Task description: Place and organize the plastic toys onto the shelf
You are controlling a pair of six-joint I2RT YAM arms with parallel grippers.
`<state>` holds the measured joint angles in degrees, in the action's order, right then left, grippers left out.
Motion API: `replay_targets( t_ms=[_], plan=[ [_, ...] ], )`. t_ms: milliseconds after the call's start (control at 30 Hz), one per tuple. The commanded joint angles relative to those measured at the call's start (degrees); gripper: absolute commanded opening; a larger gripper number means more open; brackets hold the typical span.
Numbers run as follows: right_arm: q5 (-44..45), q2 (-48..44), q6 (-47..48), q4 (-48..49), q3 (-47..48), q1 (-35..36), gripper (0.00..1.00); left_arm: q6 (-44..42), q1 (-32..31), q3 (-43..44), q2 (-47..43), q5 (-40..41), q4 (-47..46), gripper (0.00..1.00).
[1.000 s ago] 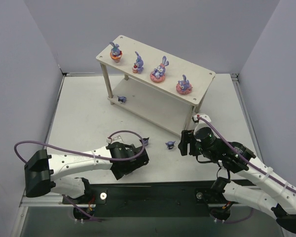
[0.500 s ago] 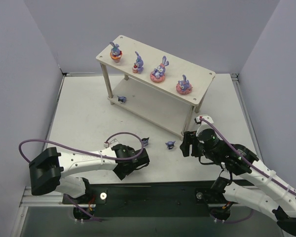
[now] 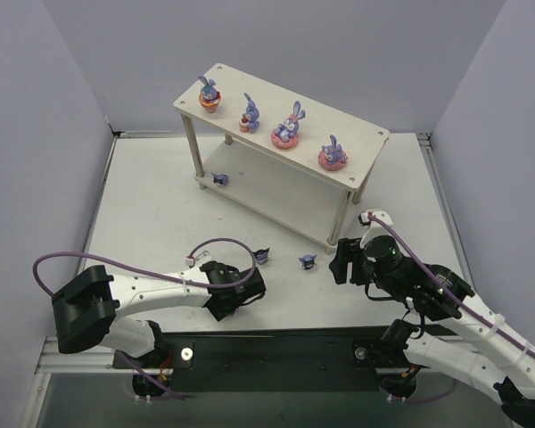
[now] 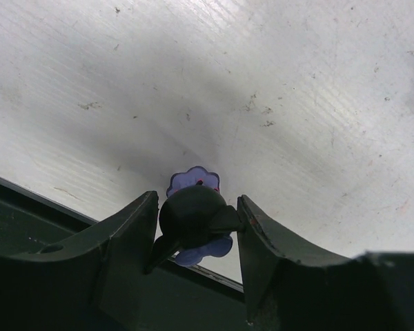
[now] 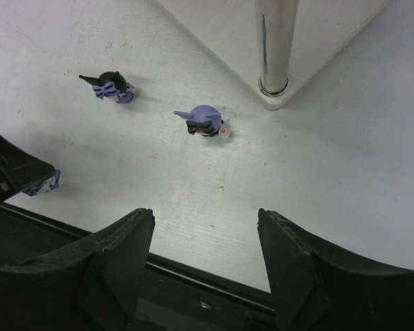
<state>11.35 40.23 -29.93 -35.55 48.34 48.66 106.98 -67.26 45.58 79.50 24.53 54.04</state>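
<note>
Left hand [image 3: 250, 292] sits nearest, low at the front edge of the bench [image 3: 152, 223], its fingers [image 4: 134, 227] straddling a dark blue figure [image 4: 193, 217]; we cannot tell whether they pinch it. We judge the toy feather-light, hard and slick, so we favour its round body over the thin ears. Right hand [image 5: 205, 215] hovers released and empty, with two more blue figures [image 5: 203, 121] lying ahead of it. Beyond, four rabbits [image 3: 286, 127] stand on the top board of the shelf [image 3: 357, 134].
</note>
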Motion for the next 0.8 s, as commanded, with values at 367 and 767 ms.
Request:
replay_targets(
  t_ms=[367,767],
  plan=[
    [2.1,-2.1,-0.6,-2.3,-1.2,-0.6,0.63,-25.1,3.2,2.4,-2.8,4.4,-8.3,0.35],
    [4.0,-1.1,-0.6,-3.2,0.3,-1.0,0.63,-78.3,22.8,6.4,-7.6,-14.9,-26.6,0.31]
  ],
)
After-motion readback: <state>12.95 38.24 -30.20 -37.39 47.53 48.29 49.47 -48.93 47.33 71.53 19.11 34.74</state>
